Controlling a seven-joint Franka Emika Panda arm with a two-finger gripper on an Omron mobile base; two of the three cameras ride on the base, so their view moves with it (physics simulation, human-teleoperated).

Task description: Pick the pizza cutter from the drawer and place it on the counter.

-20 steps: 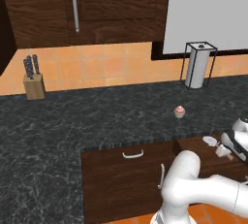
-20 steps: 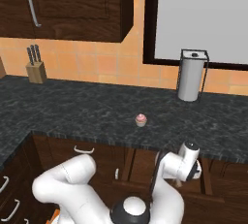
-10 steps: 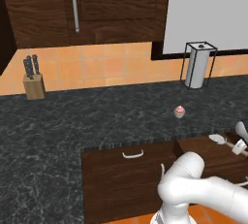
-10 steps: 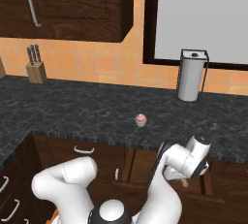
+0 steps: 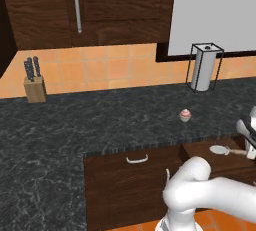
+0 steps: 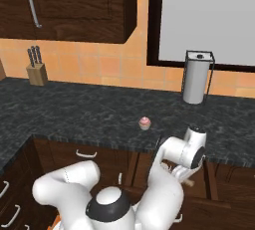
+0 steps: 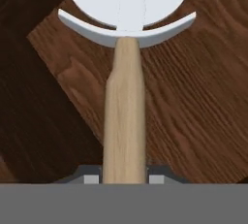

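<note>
Pizza cutter [image 7: 125,97]: handle pinched between 2 fingertips of gripper [image 7: 124,178], over drawer [image 5: 227,161]; step: lifting out; next: carry onto counter [image 5: 100,120], release

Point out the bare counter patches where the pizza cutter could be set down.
The counter is bare between the knife block and the cupcake, and along the front edge above the closed drawer. It is more crowded around the cupcake and the paper towel holder.
</note>
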